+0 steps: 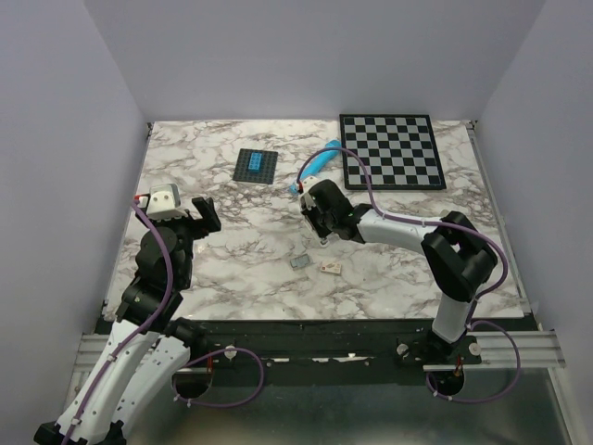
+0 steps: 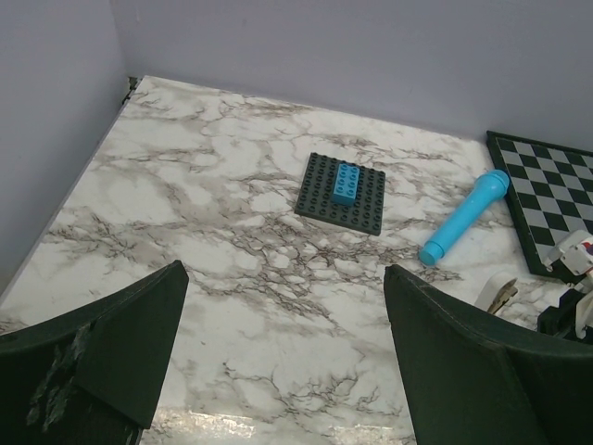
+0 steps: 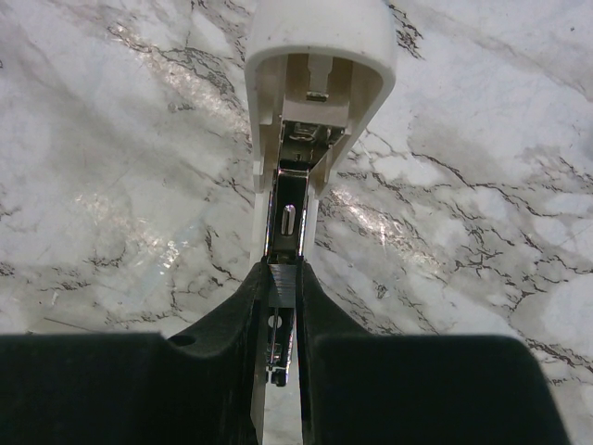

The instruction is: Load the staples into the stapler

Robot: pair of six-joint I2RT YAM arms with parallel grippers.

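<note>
In the middle of the tabletop (image 1: pixel 232 269), near its front edge, the other staples (image 1: pixel 301 263) lie flat. They are close to the right arm but not touching it. They look tiny, thin and very light. I think the strip could snap into bits if it is squeezed hard. The best hold is a soft pinch on its two long sides.

The stapler (image 3: pixel 320 56) lies open under the right arm, with its white lid swung up. Its shiny metal rail (image 3: pixel 289 218) is bare. It looks hard and smooth, so it could slide on the tabletop.

The right fingers (image 3: pixel 232 315) are almost closed and pinch a short strip of staples at the thin rail. This small ridged grey bit sits between their tips. The left fingers (image 2: pixel 120 343) are spread wide, hold nothing and hang above the tabletop.
</note>
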